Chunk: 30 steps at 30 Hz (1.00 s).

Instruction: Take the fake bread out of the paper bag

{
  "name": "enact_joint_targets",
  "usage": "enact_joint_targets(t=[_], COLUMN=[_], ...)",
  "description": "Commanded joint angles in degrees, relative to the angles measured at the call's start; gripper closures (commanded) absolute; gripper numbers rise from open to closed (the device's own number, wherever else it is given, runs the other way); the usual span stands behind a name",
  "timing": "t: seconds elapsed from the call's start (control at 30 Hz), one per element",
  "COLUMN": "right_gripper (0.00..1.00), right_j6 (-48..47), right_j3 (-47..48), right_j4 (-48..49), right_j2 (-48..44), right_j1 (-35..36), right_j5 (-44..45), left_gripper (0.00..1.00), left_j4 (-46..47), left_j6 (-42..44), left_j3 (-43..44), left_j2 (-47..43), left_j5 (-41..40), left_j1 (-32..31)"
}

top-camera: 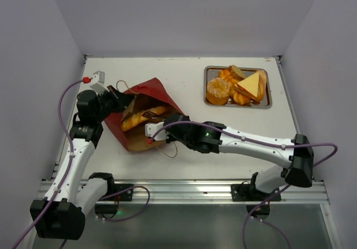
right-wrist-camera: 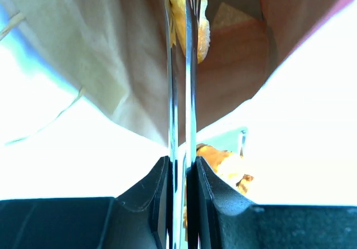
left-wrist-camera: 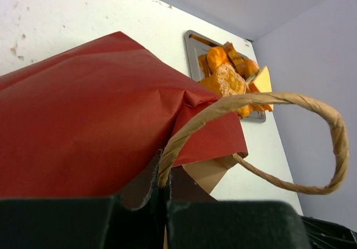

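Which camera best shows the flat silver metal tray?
The top view: the whole flat silver metal tray shows. Left wrist catches part behind the dark red paper bag; right wrist, barely a glimpse.

- Top view: lit evenly from above; sharp across the white table (top-camera: 189, 76); faint, soft shadows beside the paper bag (top-camera: 150, 90).
- Left wrist view: well lit; crisp on the red paper and the handle (left-wrist-camera: 312, 106); dark and soft-focused at the near left fingers (left-wrist-camera: 223, 226).
- Right wrist view: blown out to white on both sides; dim and warm inside the bag; blurred on the close right fingers (right-wrist-camera: 223, 215).
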Motion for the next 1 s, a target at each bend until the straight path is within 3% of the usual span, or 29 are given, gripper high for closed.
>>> enact_joint_targets(t=[0.0, 0.3, 0.53, 0.77, 0.97], right_gripper=[1.00, 1.00, 1.00, 1.00, 1.00], right_j6=[-0.39, 0.66, 3.12, 7.87, 10.68], right_j3=[-1.90, -5.60, -2.70, 5.73, 5.48], right_j4=[-3.85, -8.34, -12.73, -17.75, -18.10], right_j2=[-5.06, -15.26, -22.72, -28.09, -32.31], right_j1=[-0.83, -4.52, -9.35, -18.74, -26.91], right_j5=[-3.02, -8.73, -14.88, -26.56, -27.99], left_gripper=[1.00, 1.00, 1.00, 1.00, 1.00], left_j4=[-1.25, -2.48, -2.65, -3.53, -4.06], left_j6=[-0.19, -0.45, -0.63, -0.37, 0.51], left_j3=[3.55, 6.19, 7.50, 9.44, 10.93], left_j2=[0.57, 1.63, 2.51, 3.65, 4.53], left_j5=[-4.34, -6.98, -7.77, -8.92, -8.39], left_j1=[-0.09, 0.00, 0.17, 0.70, 1.31])
